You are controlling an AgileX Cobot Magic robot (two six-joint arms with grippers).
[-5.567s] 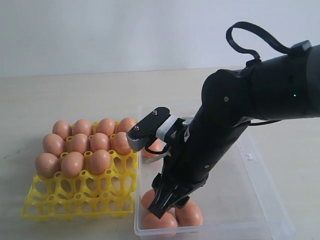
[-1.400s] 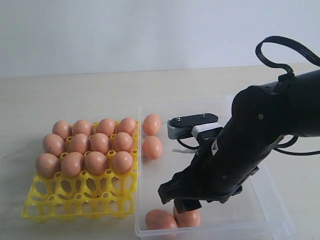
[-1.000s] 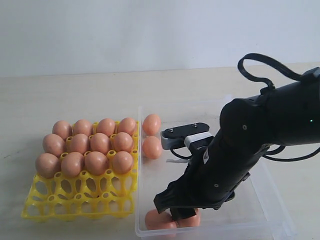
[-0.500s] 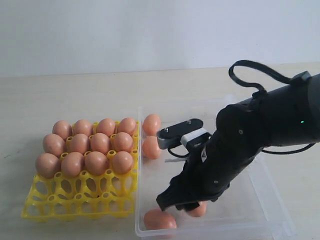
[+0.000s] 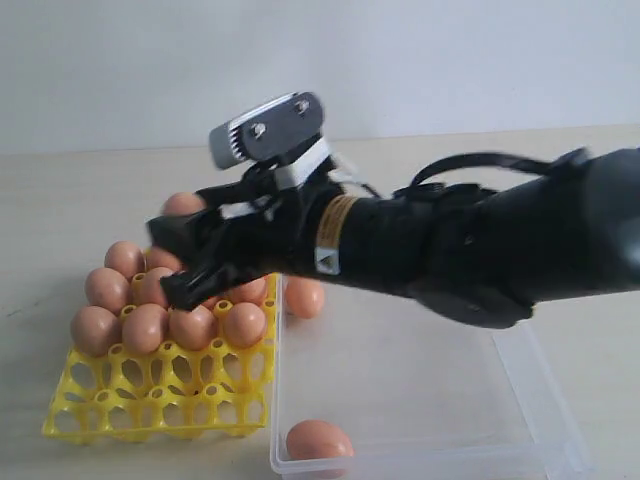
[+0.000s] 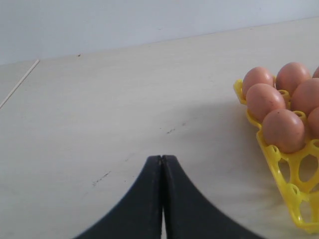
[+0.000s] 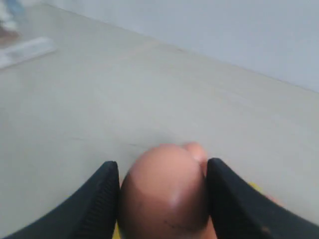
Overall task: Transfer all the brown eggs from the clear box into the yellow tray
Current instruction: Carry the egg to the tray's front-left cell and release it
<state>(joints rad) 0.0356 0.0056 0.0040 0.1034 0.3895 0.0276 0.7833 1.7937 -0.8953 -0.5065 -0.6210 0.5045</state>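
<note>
Hiding part of the yellow tray, the right gripper is clamped on a brown egg; the left gripper is closed.

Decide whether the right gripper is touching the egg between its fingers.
Touching. The right wrist view shows the right gripper with both fingers pressed against the sides of the egg, no gap on either side.
</note>
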